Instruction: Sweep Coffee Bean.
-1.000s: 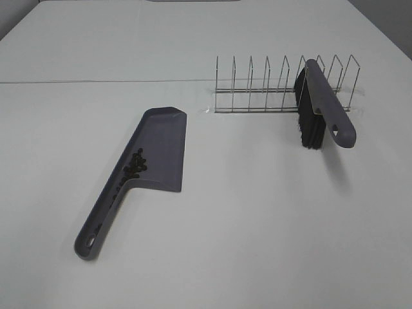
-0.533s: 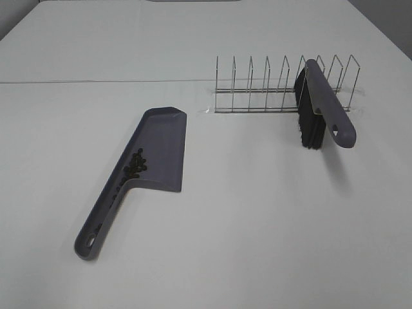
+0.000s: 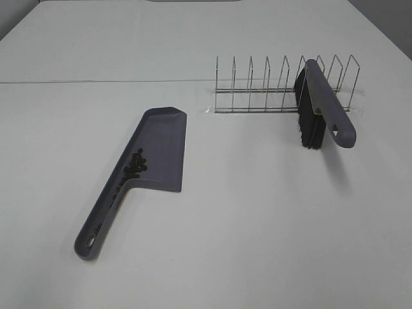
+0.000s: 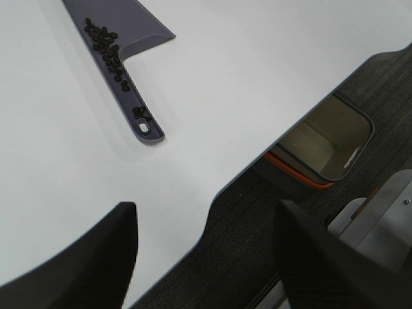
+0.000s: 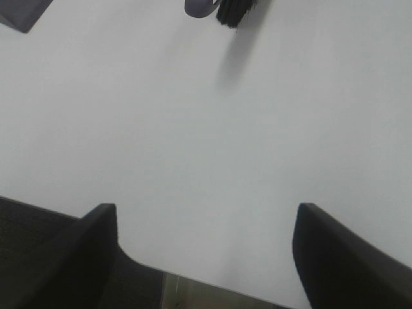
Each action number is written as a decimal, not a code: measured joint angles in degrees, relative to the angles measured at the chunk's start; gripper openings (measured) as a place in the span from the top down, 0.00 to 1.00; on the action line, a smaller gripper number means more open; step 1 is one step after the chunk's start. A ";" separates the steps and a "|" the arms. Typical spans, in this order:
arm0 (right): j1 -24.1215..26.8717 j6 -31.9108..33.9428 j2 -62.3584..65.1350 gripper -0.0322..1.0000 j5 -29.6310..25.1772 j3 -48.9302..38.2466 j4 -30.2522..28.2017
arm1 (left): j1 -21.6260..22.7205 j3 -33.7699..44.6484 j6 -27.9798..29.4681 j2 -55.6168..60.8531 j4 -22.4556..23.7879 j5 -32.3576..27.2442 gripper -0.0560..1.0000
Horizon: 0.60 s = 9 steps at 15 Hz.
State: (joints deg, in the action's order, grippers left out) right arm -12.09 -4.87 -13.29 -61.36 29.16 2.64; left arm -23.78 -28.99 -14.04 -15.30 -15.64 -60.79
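Observation:
A grey-purple dustpan (image 3: 154,151) lies flat on the white table left of centre. The coffee beans (image 3: 134,165) lie in a loose cluster inside it near the handle; they also show in the left wrist view (image 4: 106,50). A few lie along the handle (image 4: 141,113). A brush (image 3: 322,109) with black bristles leans in a wire rack (image 3: 277,87) at the back right. Neither gripper shows in the exterior view. My left gripper (image 4: 206,257) is open and empty over the table's front edge. My right gripper (image 5: 206,257) is open and empty above bare table.
The brush's handle tip and bristles (image 5: 228,9) show at the edge of the right wrist view. The table's front edge (image 4: 244,174) drops to dark floor, where an orange-rimmed box (image 4: 322,145) stands.

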 joint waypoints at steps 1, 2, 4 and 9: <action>0.00 0.00 0.00 0.27 0.00 0.00 0.00 | 0.00 0.00 -1.43 0.00 -0.17 0.00 0.39; 0.00 0.00 0.00 0.27 0.00 0.00 0.00 | 0.00 0.00 -2.12 0.00 -0.17 0.00 0.39; 0.00 0.00 0.00 0.27 0.00 0.00 0.00 | 0.00 0.00 -2.64 0.00 -0.17 0.00 0.39; 0.00 0.00 0.00 0.27 0.00 0.00 0.00 | 0.00 0.00 -2.69 0.00 -0.17 0.00 0.39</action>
State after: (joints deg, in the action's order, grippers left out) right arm -12.09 -4.87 -13.29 -61.36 29.16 2.64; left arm -23.78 -28.99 -16.73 -15.30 -15.81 -60.79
